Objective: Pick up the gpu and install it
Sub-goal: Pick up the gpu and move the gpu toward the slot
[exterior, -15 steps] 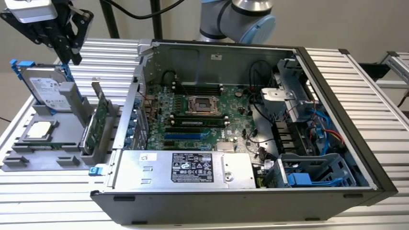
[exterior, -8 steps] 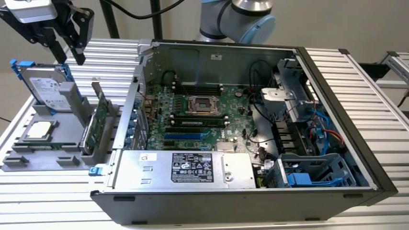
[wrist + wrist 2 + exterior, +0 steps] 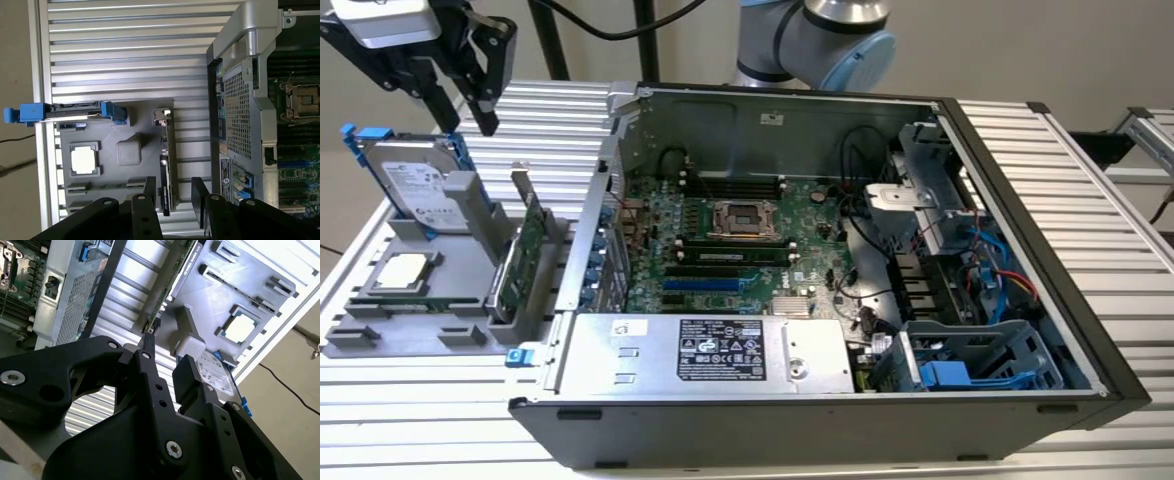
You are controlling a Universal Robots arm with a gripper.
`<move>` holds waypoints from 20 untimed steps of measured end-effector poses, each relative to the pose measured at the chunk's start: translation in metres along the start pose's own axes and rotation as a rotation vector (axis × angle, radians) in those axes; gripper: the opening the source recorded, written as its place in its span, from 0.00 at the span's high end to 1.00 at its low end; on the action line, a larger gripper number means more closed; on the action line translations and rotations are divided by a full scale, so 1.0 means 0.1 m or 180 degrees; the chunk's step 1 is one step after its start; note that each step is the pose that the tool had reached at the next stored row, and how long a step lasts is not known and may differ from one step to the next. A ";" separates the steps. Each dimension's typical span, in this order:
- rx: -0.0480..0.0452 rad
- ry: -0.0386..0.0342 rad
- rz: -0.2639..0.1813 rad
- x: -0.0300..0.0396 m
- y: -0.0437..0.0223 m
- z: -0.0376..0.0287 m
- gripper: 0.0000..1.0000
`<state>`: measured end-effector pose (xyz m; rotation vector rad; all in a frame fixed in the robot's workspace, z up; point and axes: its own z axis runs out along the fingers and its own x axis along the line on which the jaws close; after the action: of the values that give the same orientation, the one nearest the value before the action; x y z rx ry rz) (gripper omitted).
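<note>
We saw the gripper [image 3: 467,122] hanging high over the grey parts tray [image 3: 400,335] at the exterior view's left. Its two black fingers [image 3: 150,200] were apart and held nothing. The gpu [image 3: 527,250] stood on its long edge in a slot of that tray, on the side nearest the open computer case [image 3: 1014,330]. Its green board face showed toward the exterior view's right. In the first wrist view the card lay edge-on between the lines of the two fingers. The gripper therefore seemed lined up above it, though clear of it. A hard drive [image 3: 420,185] with blue rails stood upright farther from the case. A processor [image 3: 403,270] lay flat in the tray near it. Inside the case the motherboard [image 3: 720,240] lay exposed beside the power supply [image 3: 707,350]. Tray and case both rested on the slatted metal desk [image 3: 1067,180].
</note>
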<state>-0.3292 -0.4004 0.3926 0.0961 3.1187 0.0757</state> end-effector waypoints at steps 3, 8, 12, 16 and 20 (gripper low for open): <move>-0.0001 0.0002 -0.0038 -0.001 -0.001 0.000 0.00; -0.0002 0.0006 -0.0113 -0.001 -0.002 0.000 0.00; -0.0002 0.0006 -0.0117 -0.001 -0.002 0.000 0.00; -0.0003 0.0006 -0.0120 -0.002 -0.021 0.000 0.00; -0.0002 0.0006 -0.0123 -0.003 -0.041 0.001 0.00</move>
<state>-0.3291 -0.4045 0.3923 0.0356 3.1209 0.0764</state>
